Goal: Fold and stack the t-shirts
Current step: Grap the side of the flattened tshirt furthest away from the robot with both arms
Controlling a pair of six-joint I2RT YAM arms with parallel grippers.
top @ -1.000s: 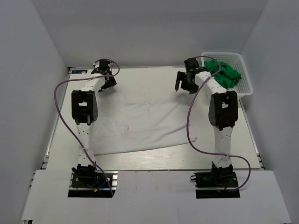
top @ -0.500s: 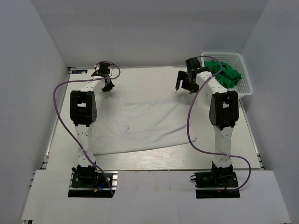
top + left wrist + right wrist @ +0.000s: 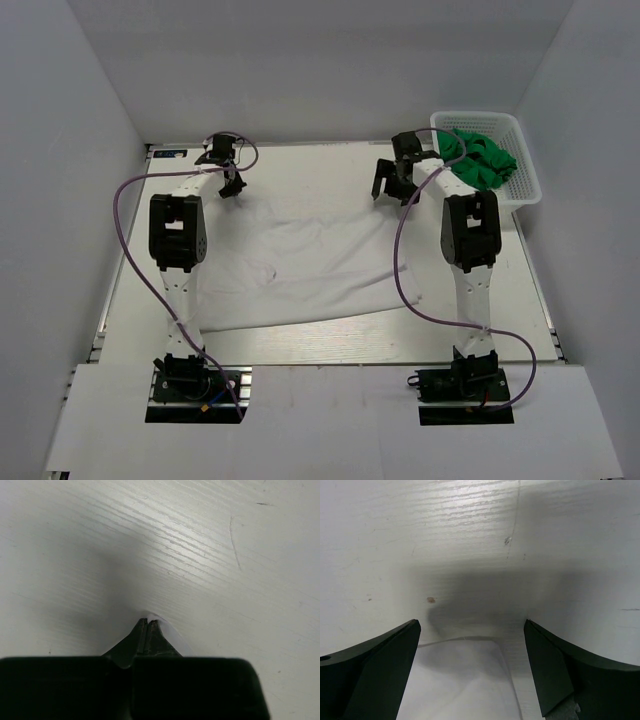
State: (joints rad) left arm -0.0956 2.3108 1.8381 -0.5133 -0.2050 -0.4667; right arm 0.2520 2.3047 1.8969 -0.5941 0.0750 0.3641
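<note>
White t-shirt (image 3: pixel 300 265) is the big thing here, lying flat and mostly smoothed out across the middle of the bench (image 3: pixel 310 165), with its near edge running a bit crooked toward the arm bases. I'd guess it's spread like that so both far corners can be picked up together and the whole top edge folded over in one go. Off in the far right corner of the bench sits the white lattice basket (image 3: pixel 527 190) with the green t-shirts (image 3: pixel 480 160) bunched up inside, so those look like they're waiting their turn, and nothing is folded or stacked yet. Both arms reach out to the far edge of the white shirt, one per corner. The left gripper (image 3: pixel 148 622) has its jaws pressed together right down at the bench, and the wrist view shows a little sliver of white cloth poking out around the tips, so I'd say it's pinching the far left corner. The right gripper (image 3: pixel 471 624) hangs just over the far right corner with its jaws spread wide, the cloth edge sitting between them, not gripped yet. It probably needs to drop and pinch before any lifting, otherwise the shirt gets dragged lopsided.
</note>
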